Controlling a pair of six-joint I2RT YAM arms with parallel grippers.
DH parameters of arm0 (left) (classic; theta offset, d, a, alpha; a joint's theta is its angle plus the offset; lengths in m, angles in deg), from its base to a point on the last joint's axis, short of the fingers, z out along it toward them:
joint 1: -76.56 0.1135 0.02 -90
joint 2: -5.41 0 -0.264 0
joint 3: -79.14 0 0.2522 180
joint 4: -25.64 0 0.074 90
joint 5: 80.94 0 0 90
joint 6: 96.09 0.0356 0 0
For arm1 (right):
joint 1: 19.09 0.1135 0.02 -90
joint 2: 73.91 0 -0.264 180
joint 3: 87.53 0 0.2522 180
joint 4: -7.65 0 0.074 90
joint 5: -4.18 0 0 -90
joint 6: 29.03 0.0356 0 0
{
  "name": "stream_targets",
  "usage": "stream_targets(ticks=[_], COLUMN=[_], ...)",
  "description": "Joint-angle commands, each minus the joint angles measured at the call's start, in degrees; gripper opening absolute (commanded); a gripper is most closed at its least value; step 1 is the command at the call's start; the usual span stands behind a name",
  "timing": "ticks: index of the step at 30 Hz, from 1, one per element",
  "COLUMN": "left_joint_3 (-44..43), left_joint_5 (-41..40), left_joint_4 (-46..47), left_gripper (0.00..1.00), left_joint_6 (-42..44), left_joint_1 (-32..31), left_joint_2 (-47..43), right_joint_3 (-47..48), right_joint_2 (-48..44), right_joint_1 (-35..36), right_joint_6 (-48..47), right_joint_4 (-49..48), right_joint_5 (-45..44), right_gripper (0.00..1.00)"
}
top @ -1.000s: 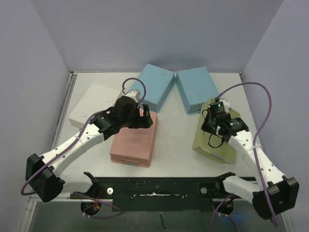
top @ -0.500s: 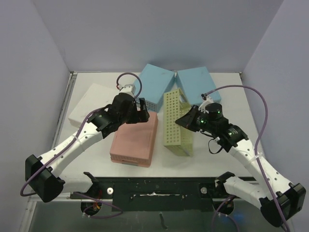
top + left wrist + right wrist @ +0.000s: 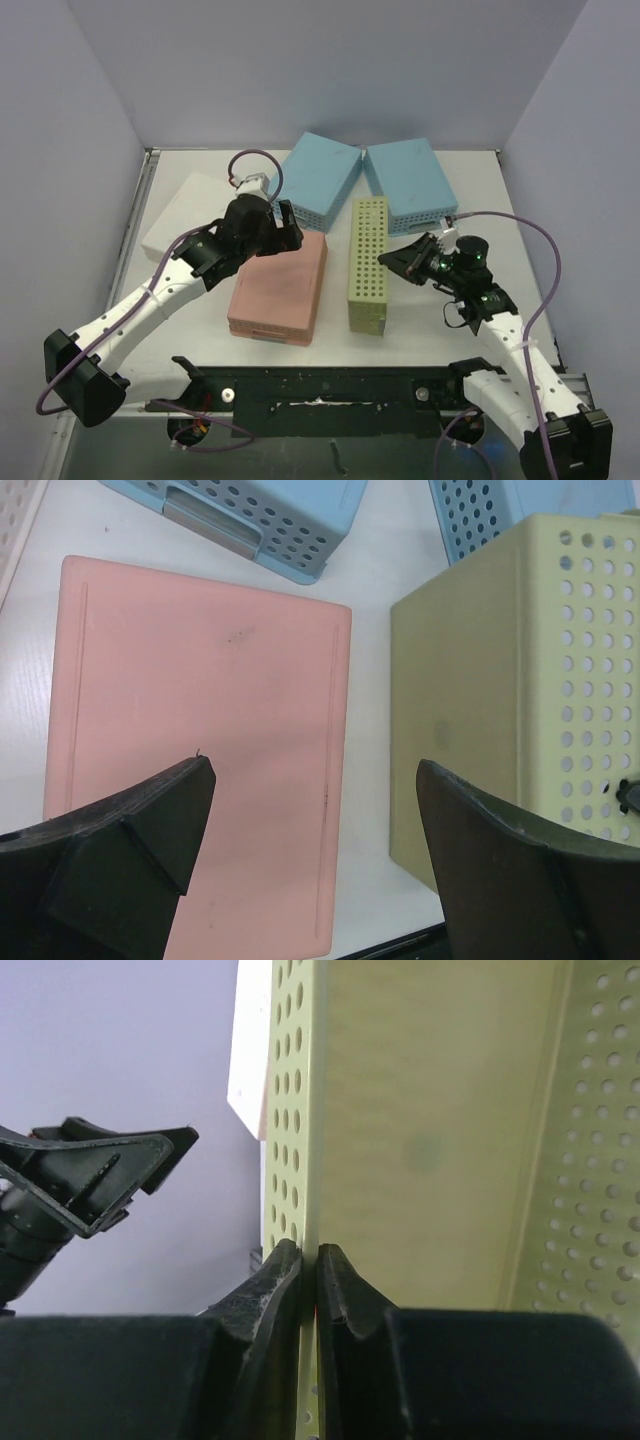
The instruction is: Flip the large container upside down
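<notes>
The yellow-green perforated container (image 3: 366, 265) stands tipped on its long side on the bench (image 3: 400, 340), straight ahead of the right gripper (image 3: 308, 1260), whose jaws are pinched on one thin side wall. It looks like light, fairly stiff moulded plastic with smooth walls, so an edge pinch could let it swing or slip; a hold midway along the long wall should steady it. The left gripper (image 3: 315, 772) hangs spread wide above the pink container (image 3: 200, 680), holding nothing.
</notes>
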Motion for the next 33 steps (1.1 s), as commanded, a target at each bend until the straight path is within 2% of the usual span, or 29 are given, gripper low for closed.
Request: stream_targets(ticks=[1, 3, 5, 8, 10, 11, 14, 15, 24, 29, 33], left_joint_3=[-0.59, -0.83, -0.72, -0.39, -0.17, -0.15, -0.13, -0.06, 1.03, 0.81, 0.77], left_joint_5=[0.20, 0.39, 0.38, 0.37, 0.33, 0.27, 0.19, 0.24, -0.02, 0.47, 0.50], left_joint_4=[2.50, 2.50, 2.59, 2.61, 2.59, 2.59, 2.44, 2.42, 2.42, 2.60, 2.60], left_gripper=[0.83, 0.83, 0.83, 0.83, 0.83, 0.83, 0.83, 0.83, 0.83, 0.83, 0.83], left_joint_6=[-0.77, -0.64, -0.50, -0.30, -0.11, -0.04, 0.07, 0.11, 0.64, 1.13, 1.66], left_joint_1=[0.50, 0.64, 0.65, 0.61, 0.64, 0.62, 0.62, 0.67, 0.73, 0.83, 0.83], left_joint_2=[0.14, 0.52, 0.58, 0.47, 0.33, 0.30, 0.16, 0.10, -0.41, 0.27, 0.29], right_joint_3=[-5.96, -6.94, -5.72, -1.74, -0.27, -0.03, 0.21, 0.49, 6.19, 9.60, 13.01], right_joint_2=[-4.49, -6.85, -8.14, -7.53, -7.00, -6.87, -6.30, -5.95, -4.47, -4.37, -5.29], right_joint_1=[-8.35, -12.46, -15.80, -18.96, -20.33, -20.87, -22.15, -22.28, -22.53, -22.50, -22.53], right_joint_6=[1.08, -0.75, -5.18, -12.73, -15.56, -16.24, -17.08, -17.13, -10.77, -8.15, -9.82], right_joint_4=[2.34, 5.76, 13.11, 24.82, 28.54, 29.46, 32.14, 33.31, 47.80, 50.42, 50.05], right_joint_5=[9.01, 10.89, 10.14, 4.43, 2.89, 2.47, -0.41, -2.27, -28.12, -33.07, -35.01], right_gripper=[0.00, 0.00, 0.15, 0.29, 0.32, 0.37, 0.62, 0.65, 0.68, 0.68, 0.68])
